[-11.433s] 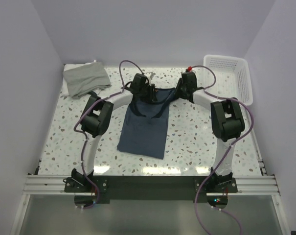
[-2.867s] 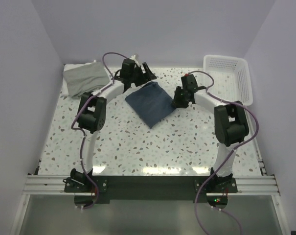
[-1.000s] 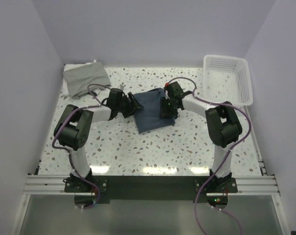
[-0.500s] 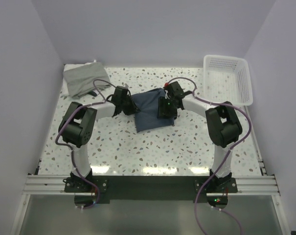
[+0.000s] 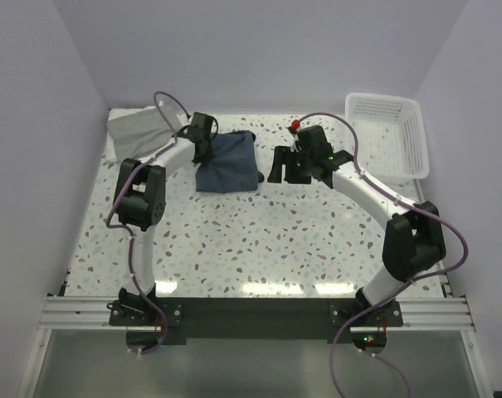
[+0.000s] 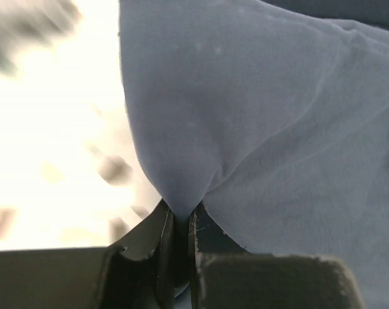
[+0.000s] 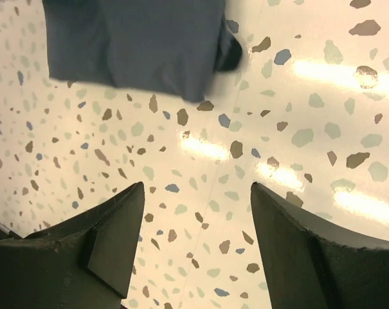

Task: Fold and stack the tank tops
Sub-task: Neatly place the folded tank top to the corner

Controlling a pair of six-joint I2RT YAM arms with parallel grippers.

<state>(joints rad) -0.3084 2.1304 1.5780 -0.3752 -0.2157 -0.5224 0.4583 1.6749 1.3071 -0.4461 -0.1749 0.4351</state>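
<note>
Starting far left, we see the grey tank top [image 5: 141, 133] bunched in the bench's [image 5: 259, 240] back corner. Near it, our left tool [image 6: 179, 222] is pinched tight on an edge of the folded navy tank top [image 5: 231, 163]. Our right tool [image 7: 197, 219] hangs spread wide just beside that bundle, and the white mesh basket [image 5: 400, 133] sits far right.

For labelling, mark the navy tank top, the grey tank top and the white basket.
navy tank top [image 5: 230, 164], top view, middle of the folded bundle.
grey tank top [image 5: 135, 132], top view, its visible middle.
white basket [image 5: 382, 98], top view, far rim.
</note>
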